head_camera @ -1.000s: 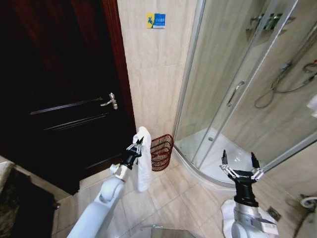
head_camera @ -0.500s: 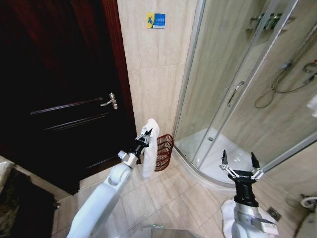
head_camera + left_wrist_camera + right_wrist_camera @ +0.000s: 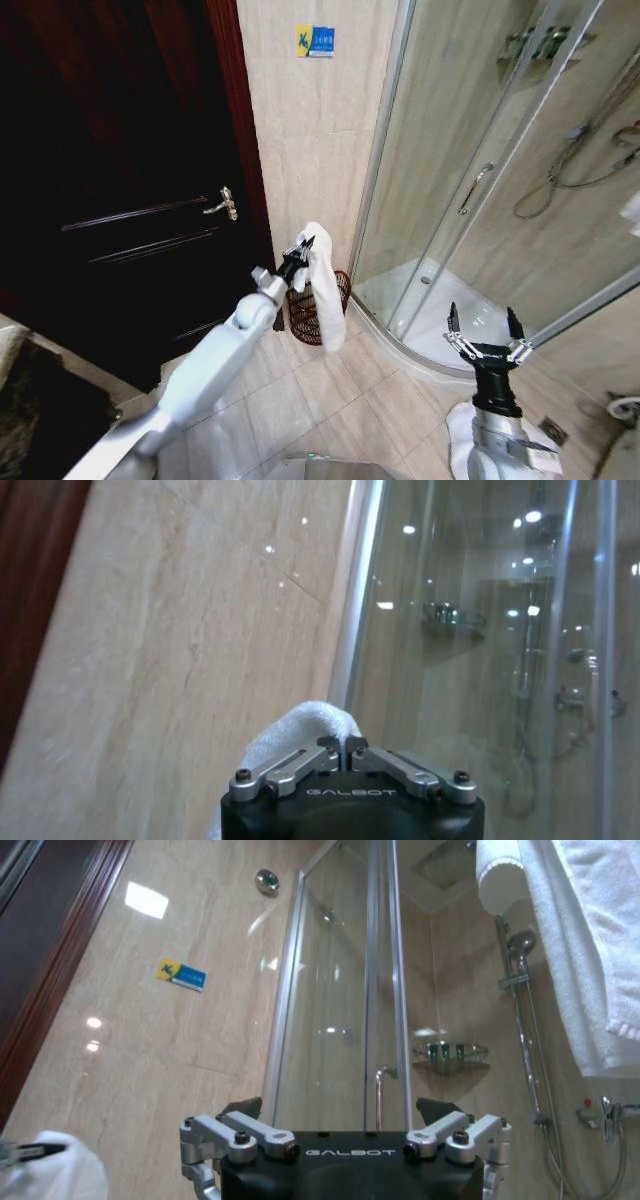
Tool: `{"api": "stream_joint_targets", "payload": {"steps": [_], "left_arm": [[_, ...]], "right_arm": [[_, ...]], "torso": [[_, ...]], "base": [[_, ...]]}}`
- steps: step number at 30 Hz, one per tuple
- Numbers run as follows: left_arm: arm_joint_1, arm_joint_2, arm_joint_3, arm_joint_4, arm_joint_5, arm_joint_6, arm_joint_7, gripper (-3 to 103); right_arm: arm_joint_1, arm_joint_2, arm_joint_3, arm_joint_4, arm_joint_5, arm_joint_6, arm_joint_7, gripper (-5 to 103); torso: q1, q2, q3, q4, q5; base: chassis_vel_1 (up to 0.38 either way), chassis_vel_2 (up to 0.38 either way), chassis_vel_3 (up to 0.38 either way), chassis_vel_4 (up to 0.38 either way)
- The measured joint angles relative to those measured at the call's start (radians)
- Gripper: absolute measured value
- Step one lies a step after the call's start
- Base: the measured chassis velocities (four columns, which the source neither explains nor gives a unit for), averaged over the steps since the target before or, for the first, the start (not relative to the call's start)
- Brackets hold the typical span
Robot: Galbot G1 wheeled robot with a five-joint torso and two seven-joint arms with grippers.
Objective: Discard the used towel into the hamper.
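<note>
A white towel hangs from my left gripper, which is shut on its top fold, arm stretched forward. The towel dangles in front of and partly over the hamper, a small dark red-brown wire basket on the floor against the beige wall. In the left wrist view the gripper pinches the towel with its fingers closed. My right gripper is open and empty, held upright low at the right before the shower. In the right wrist view the gripper stands open, and the towel shows in the corner.
A dark wooden door with a lever handle stands at the left. A curved glass shower enclosure with a white tray fills the right. Tiled floor lies between. White towels hang near the shower head.
My left arm has reached forward and to the right, carrying the towel from beside the hamper to over it. The right arm has stayed still.
</note>
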Motion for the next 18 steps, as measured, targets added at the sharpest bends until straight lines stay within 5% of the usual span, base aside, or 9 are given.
{"api": "stream_joint_targets", "payload": {"steps": [18], "left_arm": [[-0.257, -0.112, 0.106, 0.380, -0.015, -0.077, -0.002, 2]], "right_arm": [[0.000, 0.000, 0.000, 0.000, 0.000, 0.000, 0.000, 100]], "torso": [[0.000, 0.000, 0.000, 0.0002, 0.0000]], "base": [[0.000, 0.000, 0.000, 0.000]]}}
